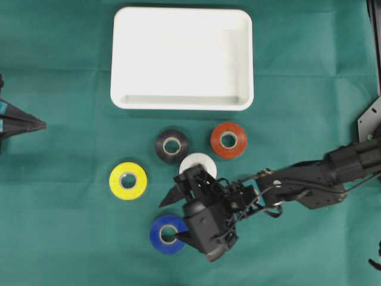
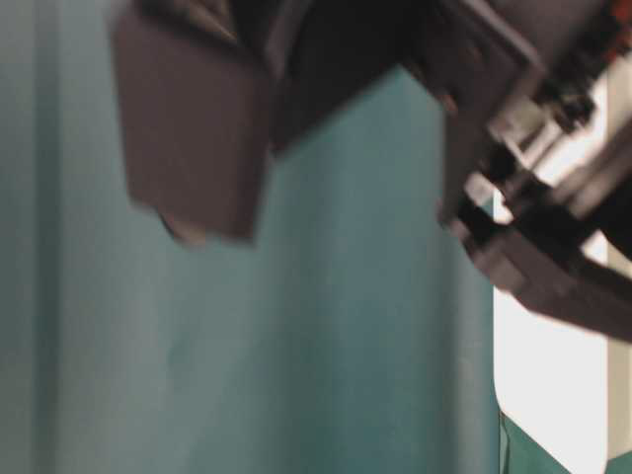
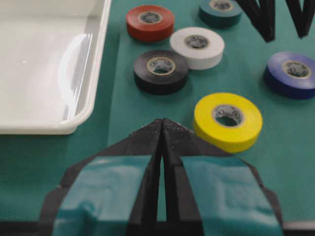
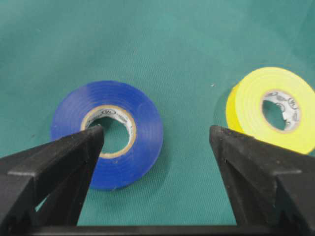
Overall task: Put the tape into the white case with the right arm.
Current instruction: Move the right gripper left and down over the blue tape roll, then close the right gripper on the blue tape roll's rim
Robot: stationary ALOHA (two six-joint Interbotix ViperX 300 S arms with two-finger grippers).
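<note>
The white case [image 1: 181, 58] lies at the back of the green cloth with nothing in it. In front of it lie several tape rolls: black [image 1: 172, 146], red [image 1: 228, 140], white [image 1: 197, 164], yellow [image 1: 128, 180] and blue [image 1: 166, 234]. My right gripper [image 1: 171, 221] hangs open just above the blue roll [image 4: 142, 123]. One finger [image 4: 74, 157] is over that roll's core hole, the other [image 4: 256, 167] stands nearer the yellow roll [image 4: 256, 105], and nothing is held. My left gripper [image 3: 161, 123] is shut and empty at the left edge [image 1: 41, 124].
The right arm [image 1: 309, 179] reaches in from the right and covers part of the white roll. A dark green roll [image 3: 220, 11] shows beyond the white one [image 3: 197, 46] in the left wrist view. Blurred black arm parts fill the table-level view.
</note>
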